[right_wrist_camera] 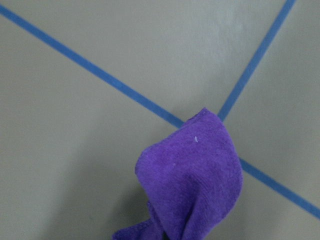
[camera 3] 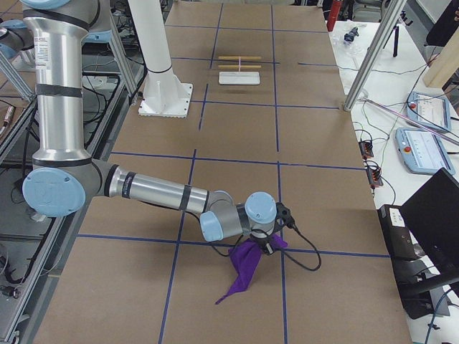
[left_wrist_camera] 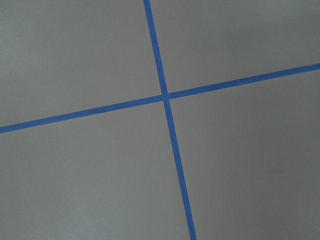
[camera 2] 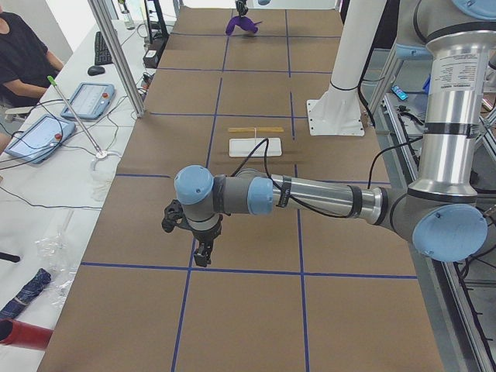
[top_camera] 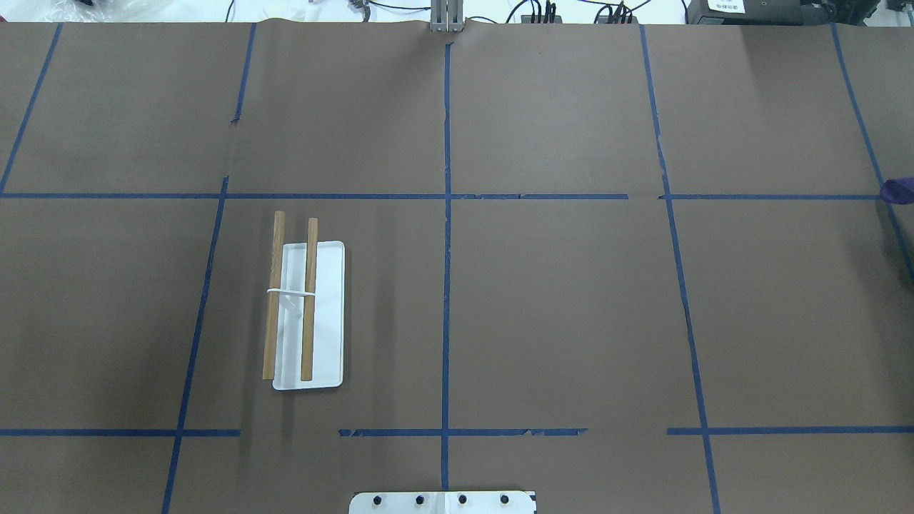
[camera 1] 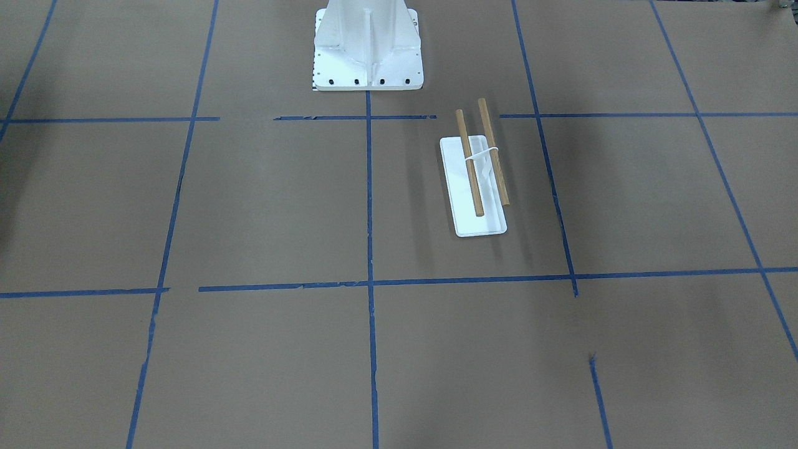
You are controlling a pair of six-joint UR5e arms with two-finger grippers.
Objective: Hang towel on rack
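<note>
The rack [camera 1: 477, 181] stands on the brown table, a white base with two wooden dowels; it also shows in the overhead view [top_camera: 308, 314] left of centre. The purple towel [camera 3: 245, 269] hangs below my right gripper [camera 3: 267, 244] at the table's right end, far from the rack. It fills the lower part of the right wrist view [right_wrist_camera: 192, 185], and a bit of it shows at the overhead view's right edge [top_camera: 898, 191]. The right gripper is closed on the towel. My left gripper [camera 2: 201, 260] hovers over bare table at the left end; I cannot tell its state.
The large white bolted pedestal [camera 1: 368, 43] stands at the robot's side of the table, near the rack. Blue tape lines [left_wrist_camera: 165, 95] cross the brown table. Operators' tablets [camera 2: 85, 101] and cables lie on a side bench.
</note>
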